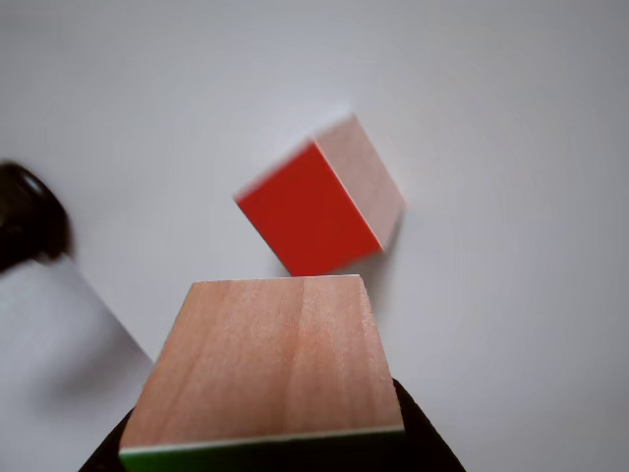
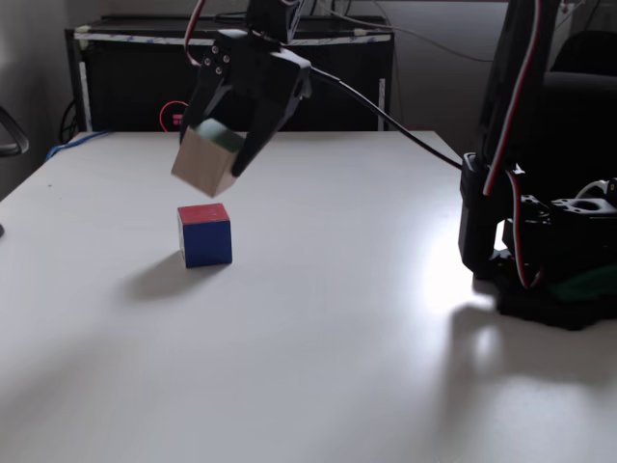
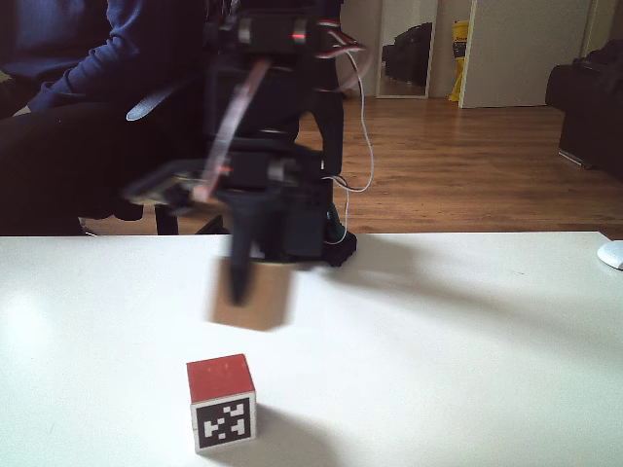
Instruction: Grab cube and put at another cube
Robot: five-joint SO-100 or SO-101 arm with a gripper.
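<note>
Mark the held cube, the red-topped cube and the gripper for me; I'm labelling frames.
held cube point(image 2: 204, 164), a fixed view, its pale wooden side.
red-topped cube point(image 2: 203, 213), same view, its red top.
gripper point(image 2: 231, 140), same view, between the fingertips.

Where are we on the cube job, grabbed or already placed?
Grab looks done: the gripper is shut on the green-faced cube, which is lifted off the table. In hand: it hangs tilted in the air, just above and near the red-topped cube, not touching it. Left: lower it onto or beside that cube and open the gripper.
</note>
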